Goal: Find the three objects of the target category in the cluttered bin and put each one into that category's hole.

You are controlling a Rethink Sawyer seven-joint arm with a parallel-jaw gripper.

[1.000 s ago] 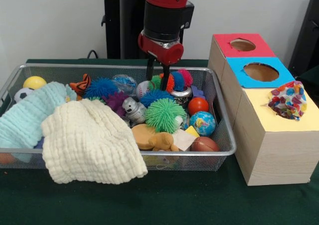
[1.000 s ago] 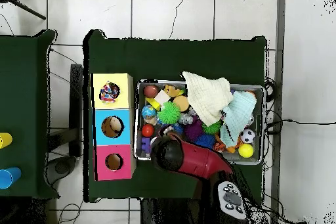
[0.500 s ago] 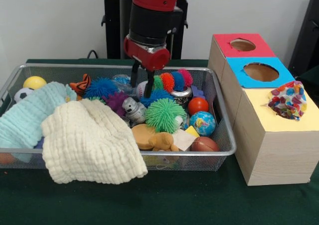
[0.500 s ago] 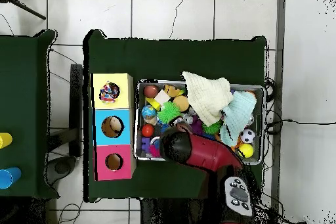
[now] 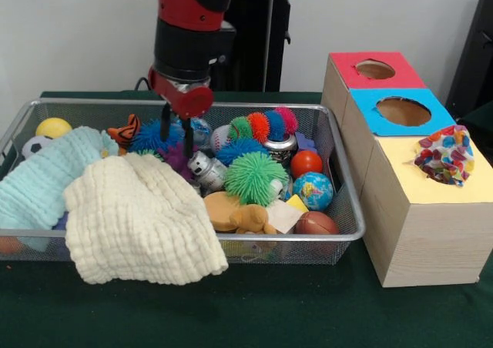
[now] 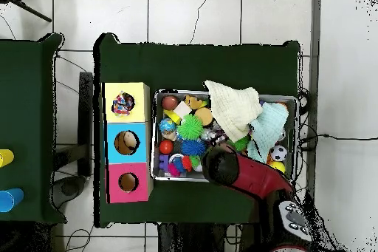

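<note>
The wire mesh bin [image 5: 310, 242] holds many toys and two cloths; it also shows in the overhead view [image 6: 154, 135]. One patchwork ball [image 5: 444, 155] of small coloured patches rests in the round hole of the yellow-topped wooden box [image 5: 400, 177], sticking up out of it, and shows in the overhead view [image 6: 122, 103] too. My gripper [image 5: 176, 132] is open and empty. It hangs over the back middle-left of the bin, just above a blue spiky ball [image 5: 151, 136]. No other patchwork ball shows in the bin.
A cream cloth [image 5: 142, 217] drapes over the bin's front rim and a pale blue cloth [image 5: 38, 180] lies at its left. A green spiky ball [image 5: 254, 177] and a globe ball [image 5: 313, 190] lie at the right. Blue-topped [image 5: 431, 102] and red-topped [image 5: 347, 65] boxes stand behind the yellow one.
My arm has swung left in the front view, from above the multicoloured spiky toy to above the blue spiky ball. The gripper stays open and empty.
</note>
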